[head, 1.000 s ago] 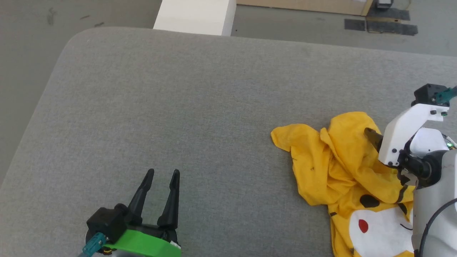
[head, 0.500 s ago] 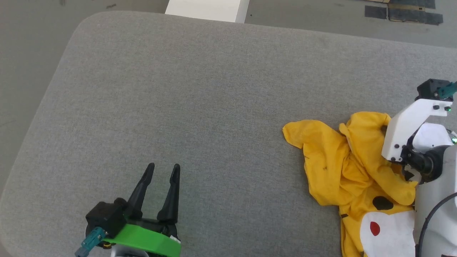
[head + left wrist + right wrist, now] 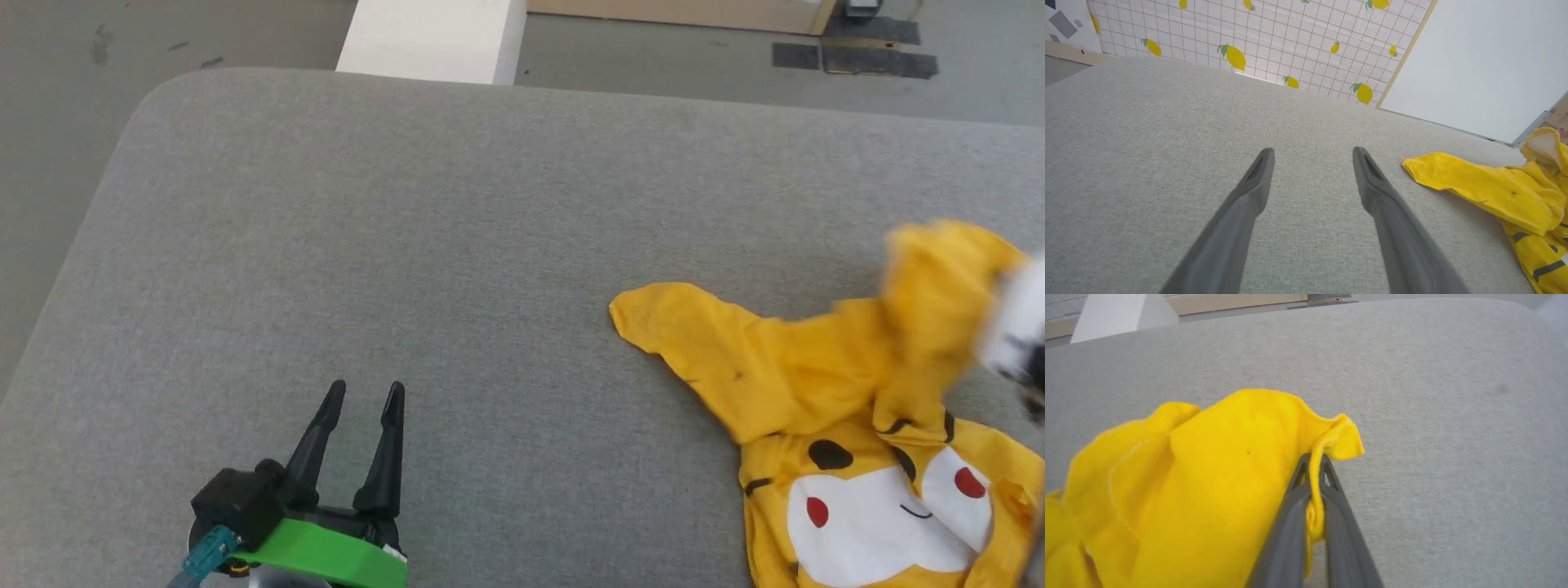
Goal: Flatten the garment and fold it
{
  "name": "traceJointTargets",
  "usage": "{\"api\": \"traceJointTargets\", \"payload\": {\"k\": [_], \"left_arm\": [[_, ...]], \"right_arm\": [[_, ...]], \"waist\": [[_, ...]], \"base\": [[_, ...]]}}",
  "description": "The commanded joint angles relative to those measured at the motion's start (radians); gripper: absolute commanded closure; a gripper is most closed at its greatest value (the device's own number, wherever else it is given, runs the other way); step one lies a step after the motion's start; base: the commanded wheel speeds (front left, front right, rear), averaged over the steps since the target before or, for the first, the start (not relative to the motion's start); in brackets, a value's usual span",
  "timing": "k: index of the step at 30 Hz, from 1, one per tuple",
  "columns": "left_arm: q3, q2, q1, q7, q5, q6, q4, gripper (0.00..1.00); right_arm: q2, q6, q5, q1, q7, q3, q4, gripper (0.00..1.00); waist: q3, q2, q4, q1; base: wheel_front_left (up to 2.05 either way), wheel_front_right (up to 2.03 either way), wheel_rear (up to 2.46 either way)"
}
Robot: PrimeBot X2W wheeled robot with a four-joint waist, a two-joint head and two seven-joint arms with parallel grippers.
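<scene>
Looking like a robot lab or staged test room: grey fabric-covered counter sitting on bare grey floor, black tape patches far right, lemon-print grid backdrop hanging beside white panel.

Grey padded table, lemon-print wall

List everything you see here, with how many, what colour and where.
T-shirt: one, mustard yellow with a white cartoon face, crumpled on the table's right side.
Table: one, grey fabric top, beneath the T-shirt.
Block: one, white, beyond the table's far edge.
Lemon-print sheet: one, white with yellow lemons, behind the table.
Left gripper: one, dark fingers, open, over the table's near left.
Right gripper: one, dark fingers, shut on a T-shirt edge.
</scene>
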Motion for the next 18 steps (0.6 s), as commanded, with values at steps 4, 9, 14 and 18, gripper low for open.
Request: {"api": "traceJointTargets", "payload": {"k": [4,9,14,18], "left_arm": [[-0.002,0.006,0.015,-0.004,0.005,-0.007,-0.001,0.0],[0.0,0.015,0.026,-0.004,0.006,-0.007,0.002,0.0],[0.001,0.02,0.042,-0.004,0.011,-0.007,0.007,0.0],[-0.004,0.014,0.054,-0.004,0.015,-0.007,0.012,0.0]], "right_arm": [[-0.043,-0.002,-0.047,0.157,-0.007,-0.125,-0.032,1.0],[-0.013,-0.002,-0.064,0.287,-0.057,-0.232,-0.03,1.0],[0.026,-0.002,-0.054,0.302,-0.142,-0.245,-0.01,0.0],[0.019,-0.002,-0.022,0.281,-0.151,-0.179,-0.026,0.0]], "waist": [[-0.016,-0.0001,-0.014,0.0],[-0.024,-0.0001,-0.019,0.0],[-0.049,-0.0001,-0.035,0.0],[-0.076,-0.0001,-0.047,0.0]], "base": [[0.0,0.0,0.0],[0.0,0.0,0.0],[0.0,0.0,0.0],[0.0,0.0,0.0]]}}
